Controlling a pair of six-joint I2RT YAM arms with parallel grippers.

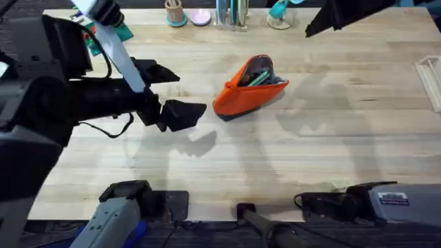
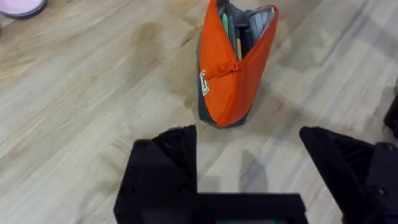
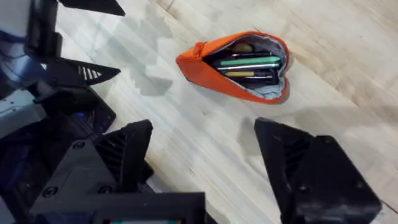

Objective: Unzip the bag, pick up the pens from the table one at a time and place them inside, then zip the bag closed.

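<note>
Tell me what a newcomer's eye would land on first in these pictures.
First comes the bright orange bag, lying unzipped near the middle of the pale wooden table, its mouth gaping wide. Inside it a green pen shows among other pens against the grey lining. Next is the left gripper, black and open, hovering just left of the bag's closed end without touching it.

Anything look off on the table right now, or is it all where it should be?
Nothing spilled or damaged. The orange bag stands on the table with its zipper still wide open, and a green pen lies inside with other items. Both grippers, left and right, are open and apart from it.
</note>
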